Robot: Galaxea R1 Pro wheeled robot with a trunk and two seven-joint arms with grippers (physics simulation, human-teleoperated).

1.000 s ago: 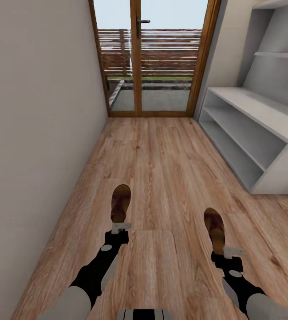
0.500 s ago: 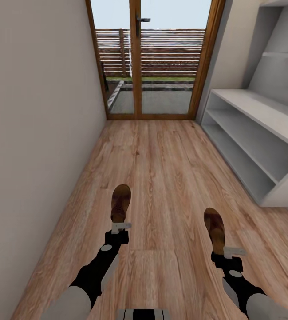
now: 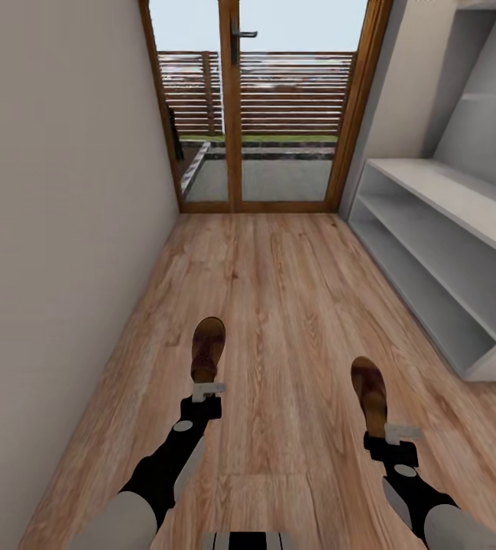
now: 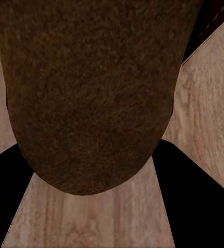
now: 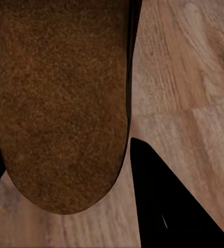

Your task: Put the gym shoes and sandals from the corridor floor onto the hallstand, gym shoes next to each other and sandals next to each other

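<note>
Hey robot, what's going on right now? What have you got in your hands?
Left gripper shut on one sandal; right gripper shut on the other sandal. Hallstand ahead to the right, shelves bare. Corridor floor open between.

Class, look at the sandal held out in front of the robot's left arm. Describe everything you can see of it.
The sandal is dark brown and leathery with a lighter tan footbed. It is held at its near end by the left tool, its rounded far end pointing ahead toward the glazed door. It hangs above the wood-plank floor, not resting on it. In the left wrist view its grainy brown surface looms close over the planks.
</note>
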